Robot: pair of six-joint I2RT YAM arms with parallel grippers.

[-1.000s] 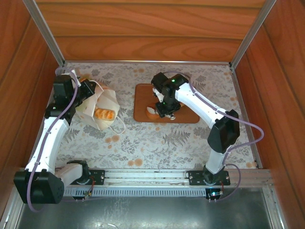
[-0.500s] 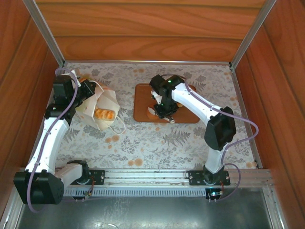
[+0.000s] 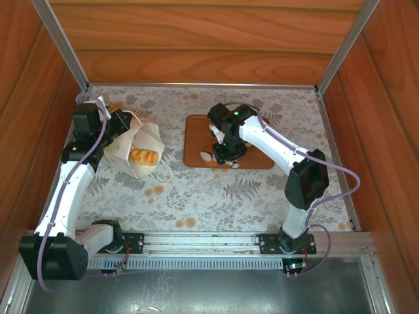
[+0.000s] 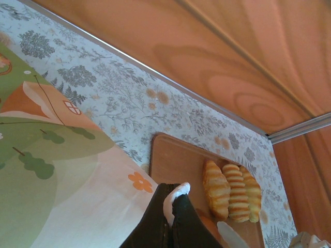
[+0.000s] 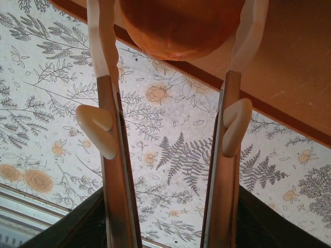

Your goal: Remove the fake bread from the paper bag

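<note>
Orange-brown bun (image 5: pixel 181 26): likely light, rigid; grip across its width; right jaws straddle it, hold uncertain; left jaws pinch paper bag (image 3: pixel 152 136).

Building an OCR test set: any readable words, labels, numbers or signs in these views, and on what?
None readable.
The paper bag shows only pictures here: green hills, an orange house, a flower.
A brown curved mark on it is cut off by the left wrist view's edge: illegible.
</note>
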